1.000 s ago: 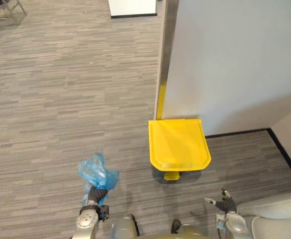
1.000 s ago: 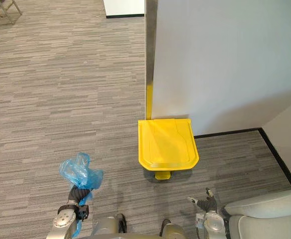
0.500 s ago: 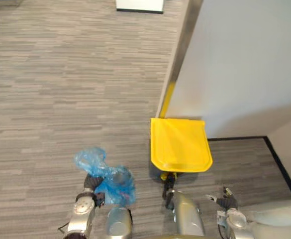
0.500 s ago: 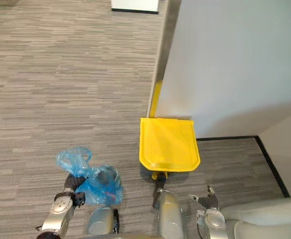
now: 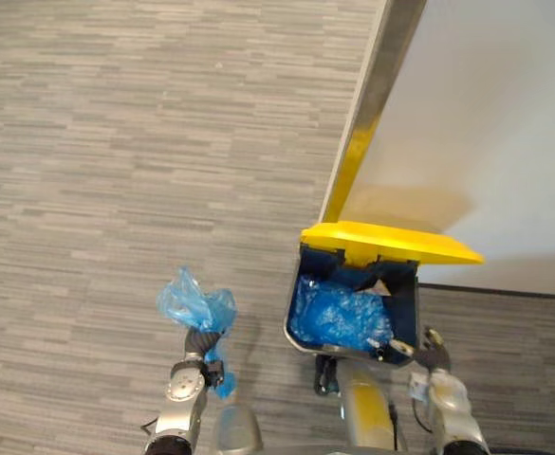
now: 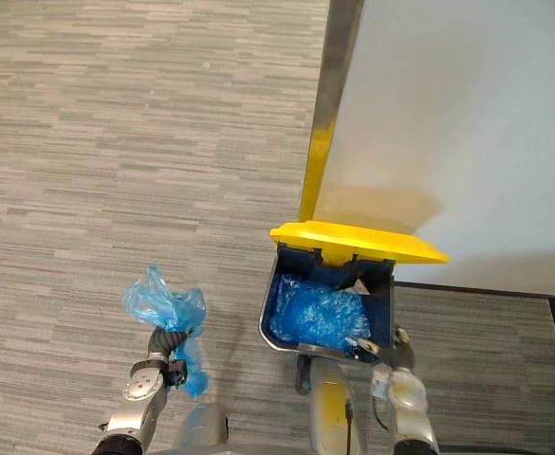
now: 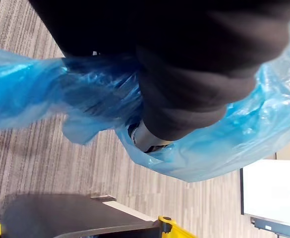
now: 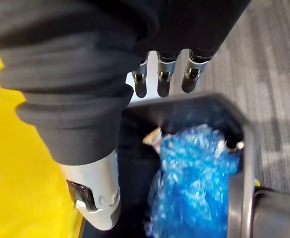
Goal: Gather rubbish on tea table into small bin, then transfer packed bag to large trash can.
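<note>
A large trash can (image 5: 300, 305) with dark walls stands against the wall, its yellow lid (image 5: 387, 244) tipped up. Inside lies crumpled blue plastic (image 6: 321, 314) with a scrap of paper behind it. My left hand (image 6: 167, 343) hangs left of the can, shut on the neck of a packed blue bag (image 5: 194, 305). In the left wrist view the blue bag (image 7: 229, 134) wraps around the fingers (image 7: 147, 139). My right hand (image 5: 433, 353) is open at the can's right front corner, its fingers (image 8: 159, 77) slanted beside the blue plastic (image 8: 194, 173).
A pale wall (image 5: 505, 123) with a metal edge strip (image 5: 377, 90) rises behind the can. A black skirting line (image 6: 486, 291) runs along the wall's foot to the right. Grey striped carpet (image 5: 116, 142) stretches out to the left and ahead.
The can's yellow lid has swung up, showing the blue plastic inside. The camera has moved closer to the can. The blue bag stays in my left hand.
</note>
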Robot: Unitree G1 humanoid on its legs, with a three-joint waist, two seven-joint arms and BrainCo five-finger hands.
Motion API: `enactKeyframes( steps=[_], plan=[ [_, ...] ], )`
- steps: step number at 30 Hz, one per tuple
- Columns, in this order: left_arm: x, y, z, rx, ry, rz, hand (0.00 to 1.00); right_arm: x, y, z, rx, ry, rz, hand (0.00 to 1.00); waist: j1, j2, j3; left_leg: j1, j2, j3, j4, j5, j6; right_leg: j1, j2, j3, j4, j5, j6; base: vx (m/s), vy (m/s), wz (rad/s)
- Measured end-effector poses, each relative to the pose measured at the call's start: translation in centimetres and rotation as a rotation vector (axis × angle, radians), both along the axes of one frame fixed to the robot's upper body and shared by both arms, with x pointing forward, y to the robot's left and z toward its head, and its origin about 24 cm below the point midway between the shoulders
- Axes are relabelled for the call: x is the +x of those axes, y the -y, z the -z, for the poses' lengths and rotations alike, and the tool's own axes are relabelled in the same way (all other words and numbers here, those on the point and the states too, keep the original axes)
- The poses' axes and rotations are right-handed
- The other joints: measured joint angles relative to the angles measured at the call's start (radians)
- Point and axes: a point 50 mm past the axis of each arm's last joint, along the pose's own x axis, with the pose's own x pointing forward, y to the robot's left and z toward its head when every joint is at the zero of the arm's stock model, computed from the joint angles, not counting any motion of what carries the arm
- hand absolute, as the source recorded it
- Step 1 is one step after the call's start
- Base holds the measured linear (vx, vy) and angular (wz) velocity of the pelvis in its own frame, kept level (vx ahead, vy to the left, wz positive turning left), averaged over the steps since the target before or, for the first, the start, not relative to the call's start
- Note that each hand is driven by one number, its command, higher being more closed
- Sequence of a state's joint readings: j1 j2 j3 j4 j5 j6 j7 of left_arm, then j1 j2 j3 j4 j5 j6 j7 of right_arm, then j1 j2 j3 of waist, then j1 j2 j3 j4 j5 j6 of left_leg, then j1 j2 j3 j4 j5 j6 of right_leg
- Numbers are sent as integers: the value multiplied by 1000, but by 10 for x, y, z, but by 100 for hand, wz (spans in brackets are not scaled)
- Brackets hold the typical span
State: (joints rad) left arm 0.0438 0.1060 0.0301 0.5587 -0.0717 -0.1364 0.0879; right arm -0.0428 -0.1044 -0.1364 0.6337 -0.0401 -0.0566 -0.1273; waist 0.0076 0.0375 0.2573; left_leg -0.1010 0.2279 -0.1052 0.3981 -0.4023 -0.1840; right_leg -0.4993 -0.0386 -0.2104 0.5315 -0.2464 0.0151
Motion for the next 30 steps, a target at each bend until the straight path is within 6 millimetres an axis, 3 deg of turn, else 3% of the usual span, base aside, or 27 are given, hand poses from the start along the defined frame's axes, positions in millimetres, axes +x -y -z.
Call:
enactKeyframes(
  steps=[3,4,6,10,12,14,19,24,26,30],
  plan=[
    [6,-5,-6,26,24,13,100,30,-20,-22,-12,103,-101,0,7,-8,-8,-54,-1,-11,5,3,-5,-34,2,-2,-23,25,4,-35,-17,7],
    [11,-7,-10,47,40,32,100,54,-28,-42,-30,180,-146,0,8,-10,-9,-87,-3,-25,3,16,-8,-55,3,-8,-41,42,-2,-25,-29,12],
    [17,-6,-16,63,62,60,100,83,-32,-71,-78,274,-203,0,10,-10,-9,-115,-3,-28,-2,31,-14,-78,4,-11,-49,62,-13,1,-14,4],
    [37,6,-34,48,157,104,100,125,-17,-119,-224,365,-252,0,12,-9,-8,-133,7,-28,-9,37,-22,-93,18,-10,-68,85,-31,29,-13,-7],
    [54,15,-53,30,248,139,100,144,-1,-160,-317,457,-235,0,10,-8,-7,-142,16,-23,-8,38,-24,-93,33,-2,-101,110,-32,14,5,-19],
    [67,24,-70,24,322,180,100,152,10,-185,-402,501,-244,0,6,-8,-2,-151,17,-19,-3,38,-24,-93,41,5,-125,130,-29,-32,18,-14],
    [84,57,-109,-13,491,321,100,156,20,-208,-492,538,-259,0,-2,-3,37,-177,16,-21,17,38,-24,-91,54,13,-175,159,-18,-48,18,-6],
    [95,108,-142,-68,606,522,100,159,24,-226,-549,570,-272,0,-32,1,79,-180,13,-17,26,38,-24,-92,51,13,-173,167,-24,-7,3,0],
    [99,138,-166,-96,687,642,100,162,20,-234,-574,587,-293,0,-54,1,99,-179,7,-14,26,38,-24,-93,45,16,-167,167,-25,0,0,0],
    [101,173,-197,-130,783,768,100,164,13,-247,-589,632,-316,0,-67,2,129,-165,-6,15,27,39,-22,-100,36,42,-148,168,-23,8,41,-11]
  ],
)
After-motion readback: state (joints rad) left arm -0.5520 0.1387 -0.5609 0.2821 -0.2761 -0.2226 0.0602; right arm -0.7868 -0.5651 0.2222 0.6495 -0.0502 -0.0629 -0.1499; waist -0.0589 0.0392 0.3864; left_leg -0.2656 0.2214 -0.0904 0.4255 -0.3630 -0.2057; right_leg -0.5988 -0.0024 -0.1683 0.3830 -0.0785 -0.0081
